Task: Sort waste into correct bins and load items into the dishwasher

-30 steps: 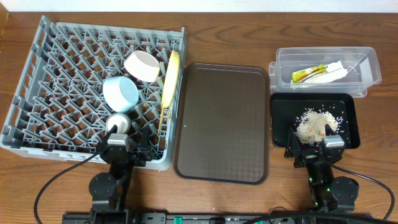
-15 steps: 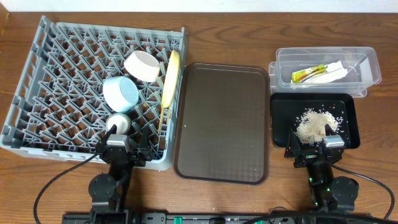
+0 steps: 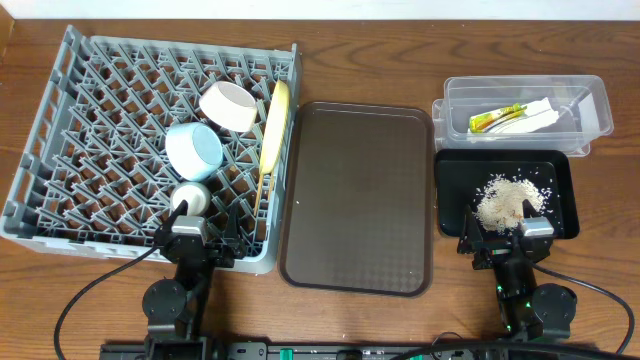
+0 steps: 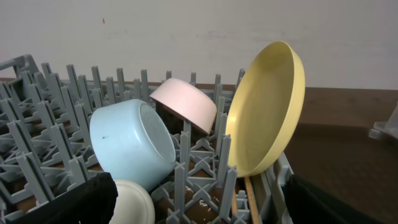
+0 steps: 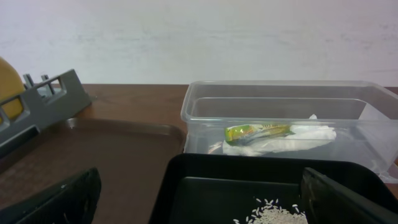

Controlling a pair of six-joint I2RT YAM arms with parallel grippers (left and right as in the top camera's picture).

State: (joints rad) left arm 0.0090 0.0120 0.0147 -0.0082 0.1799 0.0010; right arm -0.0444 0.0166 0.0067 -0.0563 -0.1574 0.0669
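The grey dish rack [image 3: 100, 120] holds a light-blue bowl [image 3: 193, 150], a white bowl [image 3: 229, 106] and a pale-yellow plate [image 3: 274, 125] standing on edge. The chopsticks [image 3: 262, 188] lie below the plate. The left wrist view shows the blue bowl [image 4: 130, 143], the white bowl [image 4: 185, 104], the plate [image 4: 267, 118] and a chopstick [image 4: 252, 199]. The clear tub [image 3: 590, 100] holds the yellow-green wrapper [image 3: 495, 118] and white paper [image 3: 535, 118]. The black tray [image 3: 560, 165] holds rice crumbs [image 3: 508, 200]. My left gripper [image 3: 193, 232] and right gripper [image 3: 505, 235] are open and empty.
The brown serving tray [image 3: 358, 195] lies bare between the rack and the bins. A small white round piece [image 3: 191, 197] sits in the rack just ahead of my left gripper. The tub and wrapper [image 5: 258, 132] show in the right wrist view.
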